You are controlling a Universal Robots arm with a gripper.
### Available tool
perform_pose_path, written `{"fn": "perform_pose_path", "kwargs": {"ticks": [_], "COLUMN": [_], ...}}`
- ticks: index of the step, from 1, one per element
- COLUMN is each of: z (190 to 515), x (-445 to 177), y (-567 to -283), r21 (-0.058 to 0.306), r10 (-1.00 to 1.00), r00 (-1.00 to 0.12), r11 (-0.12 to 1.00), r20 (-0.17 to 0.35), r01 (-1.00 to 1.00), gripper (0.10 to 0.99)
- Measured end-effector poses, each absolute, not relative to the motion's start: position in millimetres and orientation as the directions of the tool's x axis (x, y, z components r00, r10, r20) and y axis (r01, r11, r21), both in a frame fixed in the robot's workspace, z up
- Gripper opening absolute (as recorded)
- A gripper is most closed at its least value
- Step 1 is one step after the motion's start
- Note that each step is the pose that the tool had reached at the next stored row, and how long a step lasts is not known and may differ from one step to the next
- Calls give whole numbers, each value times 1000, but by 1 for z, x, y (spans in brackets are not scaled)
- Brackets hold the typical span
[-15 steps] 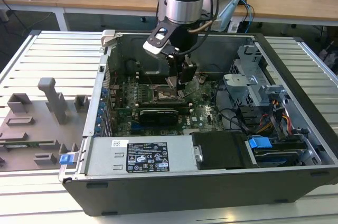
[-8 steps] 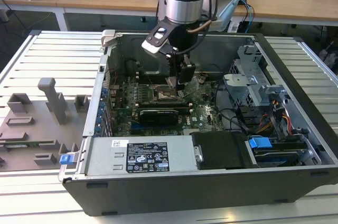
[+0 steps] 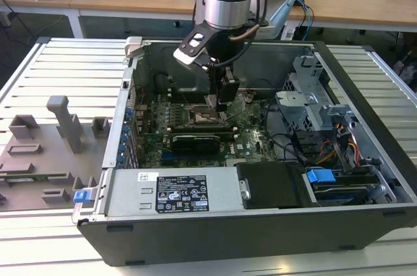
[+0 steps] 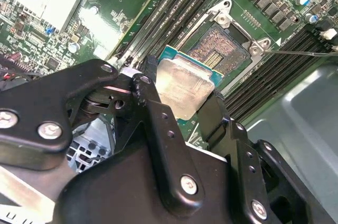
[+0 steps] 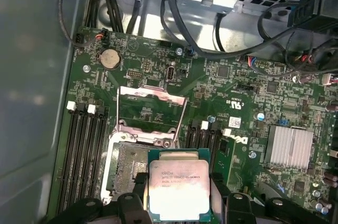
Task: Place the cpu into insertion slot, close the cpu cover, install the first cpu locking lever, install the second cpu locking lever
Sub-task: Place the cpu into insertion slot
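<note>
In the exterior view the arm reaches down into an open computer case [image 3: 365, 159] that stands on a slatted counter [image 3: 52, 68], and the tool [image 3: 221, 97] hangs low over the green motherboard [image 3: 195, 139]. From there its grip is hidden. Both wrist views show the grip: the black fingers [image 4: 150, 102] are closed on opposite edges of the cpu [image 5: 177, 184], whose dull silvery top faces the camera. In the first wrist view the chip overlaps one side of the insertion slot [image 5: 129, 166], and I cannot tell whether it touches it. The cpu cover [image 5: 148, 133] is swung open just beyond the slot, with green board visible through its cut-out centre. The second wrist view looks from the other side. There the slot's pin field [image 4: 222, 44] lies bare next to the held chip, and a thin locking lever [image 4: 301, 52] stands clear of the metal edging. The first wrist view also shows a coin battery [image 5: 110, 59] and a ribbed heat sink [image 5: 288, 147] on the board. A grey fixture [image 3: 65, 123] sits on the counter at the exterior view's left.
</note>
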State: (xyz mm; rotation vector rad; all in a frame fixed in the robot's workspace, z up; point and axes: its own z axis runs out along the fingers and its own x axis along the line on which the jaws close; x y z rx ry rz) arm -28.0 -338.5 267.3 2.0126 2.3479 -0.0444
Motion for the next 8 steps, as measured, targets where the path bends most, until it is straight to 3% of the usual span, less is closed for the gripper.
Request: {"fn": "perform_pose_path", "kwargs": {"ticks": [8], "z": [267], "x": [-28], "y": [-339], "r21": [9], "r10": [994], "r00": [-95], "r11": [95], "r20": [-60], "r01": [995], "gripper": [545]}}
